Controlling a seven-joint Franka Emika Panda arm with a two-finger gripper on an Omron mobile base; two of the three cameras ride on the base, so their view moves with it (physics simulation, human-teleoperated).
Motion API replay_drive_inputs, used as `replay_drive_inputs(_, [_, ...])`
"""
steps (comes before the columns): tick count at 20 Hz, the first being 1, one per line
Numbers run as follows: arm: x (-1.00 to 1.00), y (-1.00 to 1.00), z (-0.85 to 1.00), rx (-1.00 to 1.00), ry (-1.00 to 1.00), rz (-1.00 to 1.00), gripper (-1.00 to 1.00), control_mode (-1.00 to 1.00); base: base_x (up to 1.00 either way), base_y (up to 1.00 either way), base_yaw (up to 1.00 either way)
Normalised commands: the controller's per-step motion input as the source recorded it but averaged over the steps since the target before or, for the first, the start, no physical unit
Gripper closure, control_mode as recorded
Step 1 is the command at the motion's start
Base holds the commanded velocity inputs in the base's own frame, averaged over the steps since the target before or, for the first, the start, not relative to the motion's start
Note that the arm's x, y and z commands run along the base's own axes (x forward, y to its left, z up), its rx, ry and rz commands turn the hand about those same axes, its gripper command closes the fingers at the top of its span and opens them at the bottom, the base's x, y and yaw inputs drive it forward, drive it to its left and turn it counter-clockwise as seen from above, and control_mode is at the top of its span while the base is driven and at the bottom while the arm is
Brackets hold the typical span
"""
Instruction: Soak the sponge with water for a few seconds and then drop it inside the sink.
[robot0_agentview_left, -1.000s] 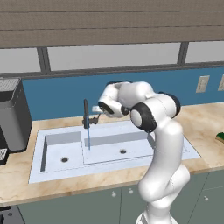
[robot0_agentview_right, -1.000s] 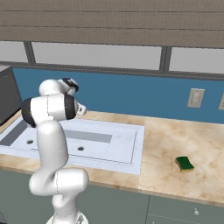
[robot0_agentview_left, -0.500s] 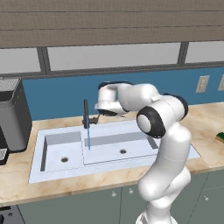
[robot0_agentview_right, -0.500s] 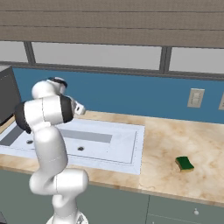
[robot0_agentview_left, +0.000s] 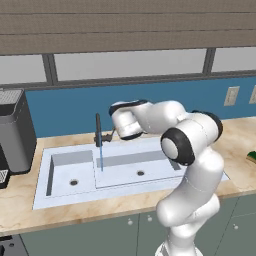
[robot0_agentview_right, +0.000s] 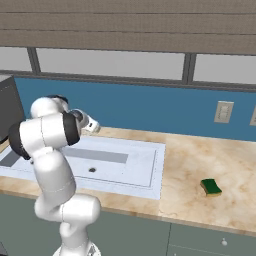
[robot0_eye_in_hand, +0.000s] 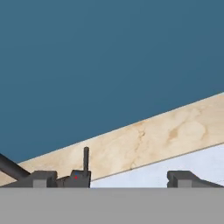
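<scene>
The sponge (robot0_agentview_right: 211, 187), a small green slab with a yellow underside, lies on the counter well to the right of the sink (robot0_agentview_right: 142, 160), and shows at the right edge as the sponge (robot0_agentview_left: 251, 156). A thin stream of water (robot0_agentview_left: 101, 159) runs from the black faucet (robot0_agentview_left: 98, 129) into the sink (robot0_agentview_left: 125, 175). My gripper (robot0_agentview_left: 111, 133) hovers open just right of the faucet, above the basin's back edge, far from the sponge. In the hand view the gripper (robot0_eye_in_hand: 113, 179) is empty, with the faucet's small upright lever (robot0_eye_in_hand: 85, 159) standing close to its left fingertip (robot0_eye_in_hand: 43, 178).
A dark coffee machine (robot0_agentview_left: 15, 132) stands on the counter left of the sink. A blue backsplash wall (robot0_eye_in_hand: 109, 61) is directly behind the faucet. Wall outlets (robot0_agentview_right: 222, 111) sit above the beige counter (robot0_agentview_right: 200, 155) to the right.
My elbow has swung outward and the hand has turned and dropped slightly beside the faucet. The water keeps running; the sponge has not moved.
</scene>
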Motion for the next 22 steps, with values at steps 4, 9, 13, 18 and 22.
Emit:
replay_drive_inputs(4, [-0.35,0.00,0.28,0.00,0.18,0.00,-1.00,-1.00,0.00,0.00,0.00])
replay_drive_inputs(9, [-0.33,-0.01,0.48,0.00,0.18,0.00,-1.00,-1.00,0.00,0.00,0.00])
replay_drive_inputs(13, [-0.19,-0.10,0.66,0.00,0.13,0.00,-1.00,-1.00,0.00,0.00,0.00])
replay_drive_inputs(18, [-0.09,-0.03,0.72,0.00,0.13,0.00,-1.00,-1.00,0.00,0.00,0.00])
replay_drive_inputs(22, [0.00,-0.21,0.63,0.00,0.21,0.00,-1.00,-1.00,0.00,0.00,0.00])
